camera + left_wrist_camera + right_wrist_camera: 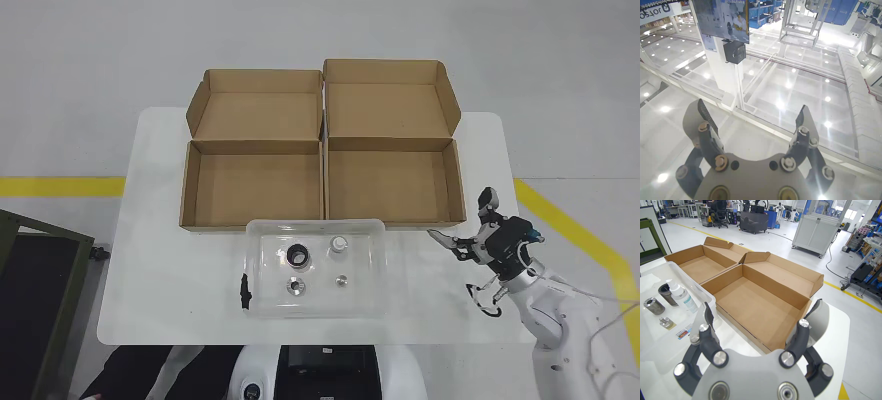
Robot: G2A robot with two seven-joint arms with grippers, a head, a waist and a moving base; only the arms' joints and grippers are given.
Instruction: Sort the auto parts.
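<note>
A clear plastic tray at the table's front holds the parts: a dark bearing sleeve, a white spray bottle, a steel cylinder and a small stepped metal piece. In the right wrist view they are the sleeve, bottle, cylinder and stepped piece. My right gripper hangs open and empty right of the tray, facing the right cardboard box. My left gripper is open, holds nothing and points out across the hall, a little above level.
Two open cardboard boxes, left and right, stand side by side behind the tray with their lids folded back. A small black item lies against the tray's left side. Bare white table flanks the tray.
</note>
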